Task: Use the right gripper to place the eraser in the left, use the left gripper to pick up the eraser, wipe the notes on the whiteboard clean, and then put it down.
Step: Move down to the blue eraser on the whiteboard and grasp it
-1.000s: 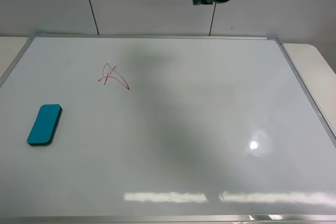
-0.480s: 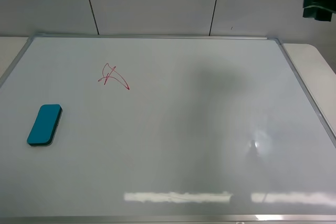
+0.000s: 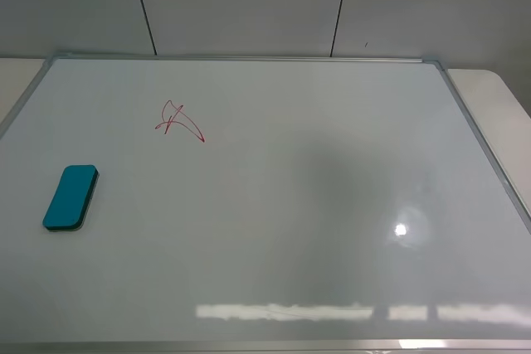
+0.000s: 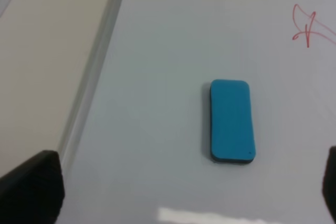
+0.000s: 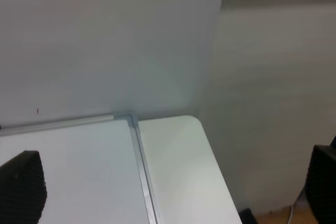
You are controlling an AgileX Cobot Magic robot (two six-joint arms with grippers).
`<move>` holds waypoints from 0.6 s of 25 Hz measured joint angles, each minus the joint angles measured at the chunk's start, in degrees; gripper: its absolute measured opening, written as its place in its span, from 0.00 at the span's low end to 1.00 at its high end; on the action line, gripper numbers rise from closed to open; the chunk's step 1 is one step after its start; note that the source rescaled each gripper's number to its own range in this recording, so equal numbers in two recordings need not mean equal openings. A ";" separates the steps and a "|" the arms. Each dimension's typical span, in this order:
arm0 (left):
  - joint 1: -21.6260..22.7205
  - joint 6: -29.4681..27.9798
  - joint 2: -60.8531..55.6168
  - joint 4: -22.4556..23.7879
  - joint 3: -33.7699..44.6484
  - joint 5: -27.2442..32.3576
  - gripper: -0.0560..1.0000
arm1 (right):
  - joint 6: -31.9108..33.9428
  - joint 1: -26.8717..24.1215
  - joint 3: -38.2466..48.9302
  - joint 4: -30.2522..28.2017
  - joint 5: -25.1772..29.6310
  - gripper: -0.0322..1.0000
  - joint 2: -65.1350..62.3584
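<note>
The teal eraser [image 3: 70, 197] lies flat on the left part of the whiteboard [image 3: 299, 188]. The red notes [image 3: 178, 120] are up and to the right of it, apart from it. Neither gripper shows in the exterior view. In the left wrist view the left gripper [image 4: 181, 192] is open and empty, hovering above the board; the eraser [image 4: 231, 120] lies ahead between the finger lines, and the notes [image 4: 310, 27] sit at the picture's edge. The right gripper [image 5: 170, 187] is open and empty, over the whiteboard's [image 5: 68, 171] far right corner.
The board's silver frame [image 3: 481, 134] rests on a cream table [image 3: 498, 93] that shows at both sides. A grey panelled wall [image 3: 249, 6] stands behind. The left frame edge [image 4: 94, 77] runs beside the eraser. The frame corner [image 5: 127, 117] meets the table [image 5: 178, 171].
The right arm, at the top centre of the exterior view a second ago, swung to the right and has left the view. Its shadow on the board moved right. The eraser has not moved.
</note>
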 joint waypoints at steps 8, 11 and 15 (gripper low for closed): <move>0.00 0.00 0.00 0.00 0.00 0.00 1.00 | 0.17 0.00 0.15 0.00 11.37 1.00 -14.33; 0.00 0.00 0.00 0.00 0.00 0.00 1.00 | -0.06 0.00 0.26 0.00 15.30 1.00 -20.90; 0.00 0.00 0.00 0.00 0.00 0.00 1.00 | -0.55 0.00 0.37 0.00 21.65 1.00 -28.28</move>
